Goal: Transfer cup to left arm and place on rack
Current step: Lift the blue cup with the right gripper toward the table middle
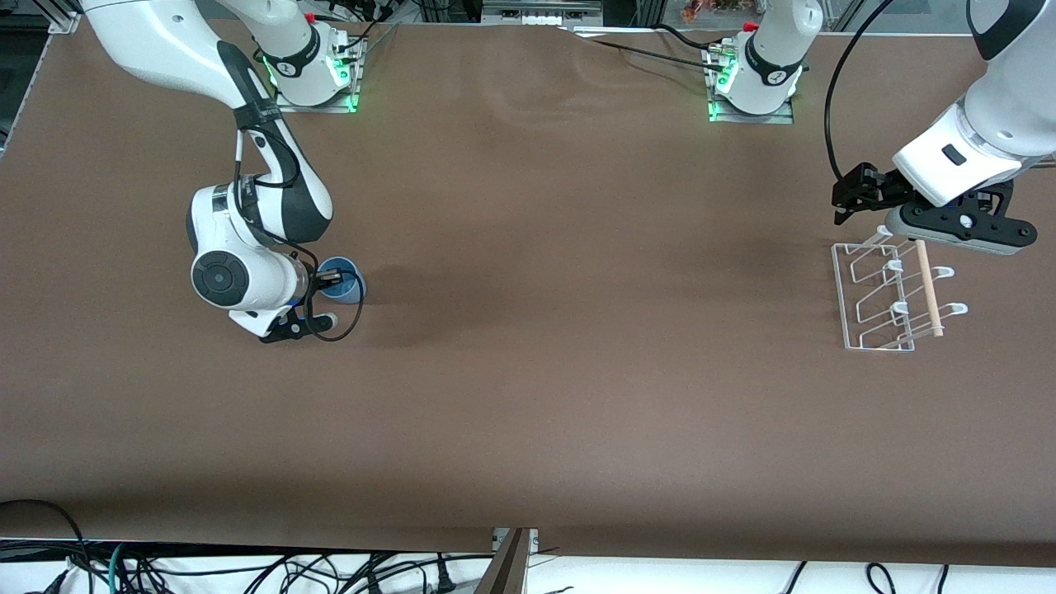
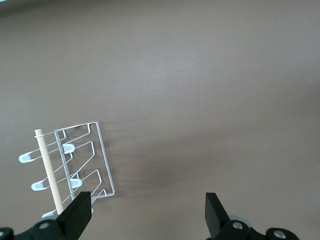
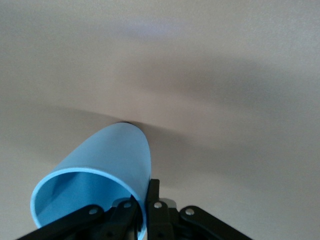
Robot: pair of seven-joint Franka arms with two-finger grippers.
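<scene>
A brown table [image 1: 528, 396] fills the front view. Black cables [image 1: 247, 569] lie tangled on the white floor along its nearer edge. A dark post [image 1: 505, 565] stands there, mid-edge.

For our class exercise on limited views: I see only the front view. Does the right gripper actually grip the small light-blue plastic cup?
Observer: Yes. The right wrist view shows the right gripper pinching the rim wall of the small light-blue plastic cup, one finger inside, one outside.
Operator: Is the left gripper ready to receive?
Observer: The left wrist view shows the left gripper open wide, nothing between its fingers, beside the white wire rack.
</scene>
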